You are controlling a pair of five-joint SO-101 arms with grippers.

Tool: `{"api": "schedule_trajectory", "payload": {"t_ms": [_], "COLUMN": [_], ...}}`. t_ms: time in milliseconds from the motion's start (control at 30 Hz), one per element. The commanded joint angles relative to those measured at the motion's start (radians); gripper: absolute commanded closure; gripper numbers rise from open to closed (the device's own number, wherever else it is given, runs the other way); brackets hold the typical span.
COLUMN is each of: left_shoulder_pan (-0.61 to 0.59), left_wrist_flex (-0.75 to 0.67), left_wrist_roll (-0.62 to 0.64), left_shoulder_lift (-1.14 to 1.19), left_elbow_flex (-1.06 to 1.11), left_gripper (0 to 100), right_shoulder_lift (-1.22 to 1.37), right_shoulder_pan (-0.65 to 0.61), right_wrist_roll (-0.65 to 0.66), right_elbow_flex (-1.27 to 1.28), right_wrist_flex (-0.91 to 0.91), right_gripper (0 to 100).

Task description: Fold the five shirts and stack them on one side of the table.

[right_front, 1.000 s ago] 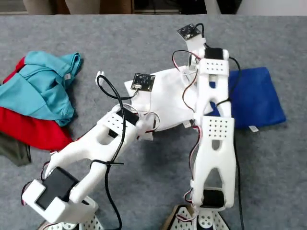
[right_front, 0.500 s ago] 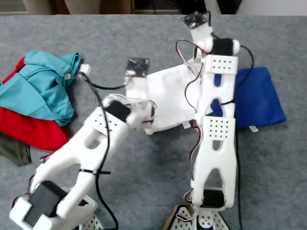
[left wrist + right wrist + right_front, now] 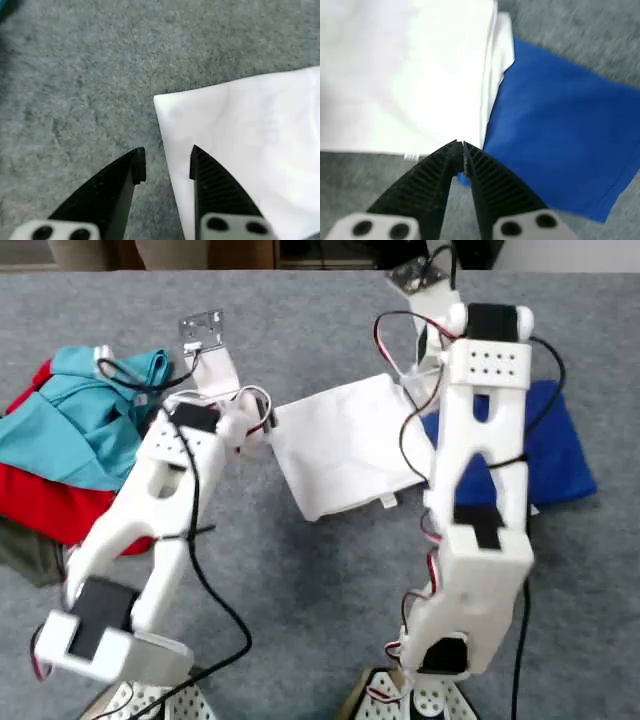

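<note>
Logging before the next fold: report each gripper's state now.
Left gripper: open, empty, tips either side of the white shirt edge.
Right gripper: shut, nothing seen in it, above where the white shirt meets the blue shirt.

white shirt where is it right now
In the high view the folded white shirt lies near the middle of the table, its right edge meeting the blue shirt.

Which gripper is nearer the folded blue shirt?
Right. The right gripper hangs over the folded blue shirt at its edge; the left gripper is by the folded white shirt at its far corner.
</note>
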Motion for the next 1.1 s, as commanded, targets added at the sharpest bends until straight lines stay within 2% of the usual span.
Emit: {"api": "schedule_trajectory", "payload": {"t_ms": [0,100,400,500,700,1067], "left_shoulder_pan": [0.003,0.020,-0.015,-0.008,0.015,0.021], "left_wrist_flex": [0.017,0.069,0.074,0.074,0.071,0.072], "left_wrist_roll": [0.032,0.032,0.032,0.032,0.032,0.032], "left_shoulder_lift": [0.107,0.219,0.467,0.495,0.522,0.530], "left_elbow_flex": [-0.143,-0.238,-0.454,-0.488,-0.512,-0.511], "left_gripper": [82,82,83,84,98,97], "right_shoulder_lift": [-0.153,-0.208,-0.429,-0.492,-0.584,-0.628], "right_shoulder_pan": [0.038,0.050,0.105,0.125,0.130,0.131], "right_wrist_roll": [0.002,0.003,0.011,0.011,0.011,0.011], "right_elbow_flex": [0.154,0.259,0.484,0.565,0.727,0.800], "right_wrist_flex": [-0.009,-0.003,-0.012,-0.049,-0.109,-0.137], "right_gripper": [99.2,99.2,99.2,99.3,99.3,99.3]}}
